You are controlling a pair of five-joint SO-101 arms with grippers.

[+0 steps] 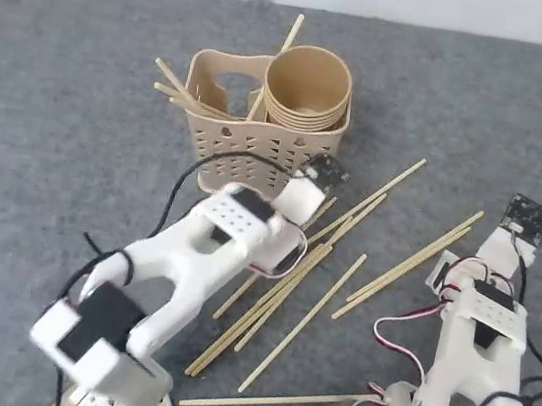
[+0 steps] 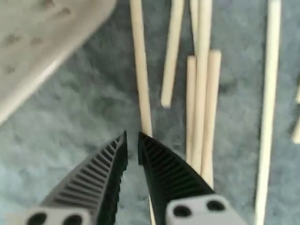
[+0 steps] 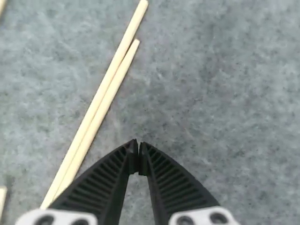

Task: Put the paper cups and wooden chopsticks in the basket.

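Right gripper: black ribbed fingers pressed together at the tips, nothing between them. It is over a grey mat. Two chopsticks lie on the mat, touching side by side. They run at a slant from well ahead of the tips back alongside one finger. One reaches farther ahead than the other. Their near ends pass behind that finger's outer edge. Another chopstick end lies farther out on the same side.

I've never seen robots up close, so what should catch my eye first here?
A beige basket at the back already holds stacked paper cups and a few chopsticks. Many more wooden chopsticks lie scattered on the grey carpet, the left gripper hovering just above one bunch.
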